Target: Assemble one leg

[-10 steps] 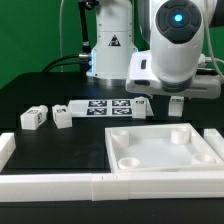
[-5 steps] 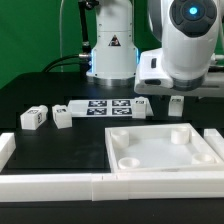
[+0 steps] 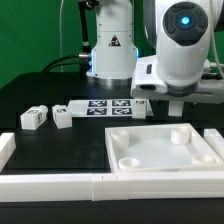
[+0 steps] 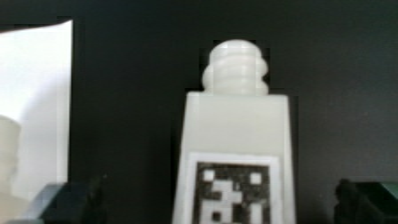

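Hangs the gripper point(image 3: 176, 99) low over the black table point(image 3: 45, 98) at the exterior view's right, just past the far edge of the tabletop point(image 3: 160, 146). Holds the jaws apart, one dark fingertip point(image 4: 71, 198) on either side of the leg point(image 4: 235, 130), with bare table showing along both flanks, so gripping nothing. Shows, in the wrist view, the leg's tagged end between the fingers and its ribbed tip at the other end, near the marker board's white edge. Hides most of the leg in the exterior view. Sets the marker board point(image 3: 105, 107) beyond the tabletop, with a lone peg point(image 3: 140, 104) at its right end and two loose pegs point(image 3: 62, 117) off its left end.
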Robot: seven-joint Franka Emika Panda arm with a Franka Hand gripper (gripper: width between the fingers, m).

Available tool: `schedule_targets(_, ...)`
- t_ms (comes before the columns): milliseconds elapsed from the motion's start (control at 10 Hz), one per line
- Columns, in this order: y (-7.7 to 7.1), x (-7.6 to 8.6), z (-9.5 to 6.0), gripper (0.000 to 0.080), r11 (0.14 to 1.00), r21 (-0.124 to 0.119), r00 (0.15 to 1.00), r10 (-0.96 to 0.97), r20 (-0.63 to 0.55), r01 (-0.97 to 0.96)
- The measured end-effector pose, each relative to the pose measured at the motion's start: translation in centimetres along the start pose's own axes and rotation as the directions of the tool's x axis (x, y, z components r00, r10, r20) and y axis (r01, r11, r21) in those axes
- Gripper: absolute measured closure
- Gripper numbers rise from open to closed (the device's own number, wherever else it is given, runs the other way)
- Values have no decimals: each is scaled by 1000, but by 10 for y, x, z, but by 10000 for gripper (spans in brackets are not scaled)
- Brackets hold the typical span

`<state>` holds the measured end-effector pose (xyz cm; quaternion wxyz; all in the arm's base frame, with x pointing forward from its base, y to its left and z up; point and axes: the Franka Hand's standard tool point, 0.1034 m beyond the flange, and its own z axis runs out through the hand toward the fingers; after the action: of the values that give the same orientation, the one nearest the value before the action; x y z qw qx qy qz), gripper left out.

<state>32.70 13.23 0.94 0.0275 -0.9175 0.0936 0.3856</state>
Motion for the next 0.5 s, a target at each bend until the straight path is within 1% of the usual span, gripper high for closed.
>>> schedule_targets(400, 4, 5, -1, 160, 1000, 9, 1000, -16, -20, 16)
schedule_targets(500, 4, 5, -1, 349, 1000, 9, 1000, -16, -20, 16)
